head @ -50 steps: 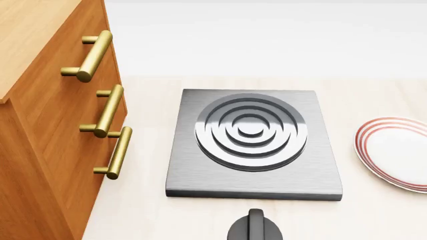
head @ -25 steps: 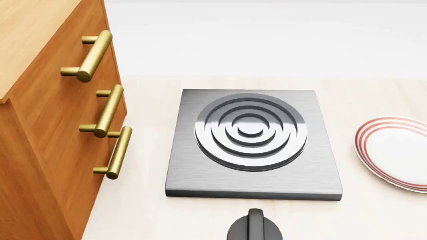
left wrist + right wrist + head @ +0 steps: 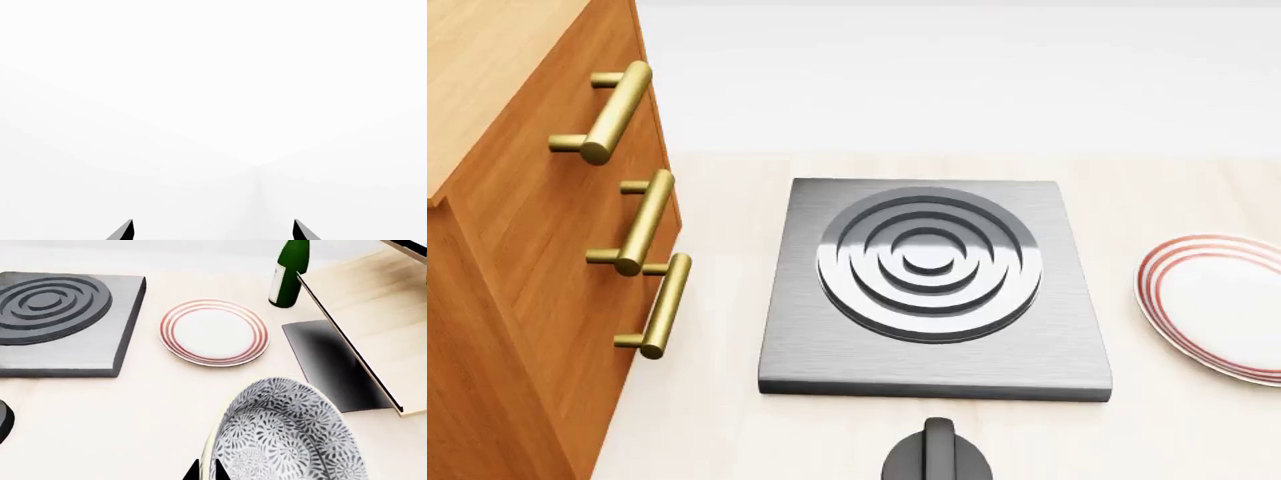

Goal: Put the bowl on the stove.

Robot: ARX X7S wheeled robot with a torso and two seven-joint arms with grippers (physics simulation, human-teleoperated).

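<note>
The stove (image 3: 934,290) is a dark-grey slab with a ringed round burner, lying mid-counter in the head view; it also shows in the right wrist view (image 3: 63,325). The floral grey-blue bowl (image 3: 293,432) shows only in the right wrist view, tilted, its rim pinched between the tips of my right gripper (image 3: 205,472). The bowl is off to the side of the stove, in front of the plate. My left gripper (image 3: 213,231) is open and faces only blank white. Neither gripper shows in the head view.
A white plate with red rings (image 3: 1217,305) lies right of the stove, also in the right wrist view (image 3: 213,332). A black round knob (image 3: 934,455) sits before the stove. Wooden drawers with brass handles (image 3: 627,250) stand left. A green bottle (image 3: 290,272) and a wooden rack (image 3: 373,315) are beyond the plate.
</note>
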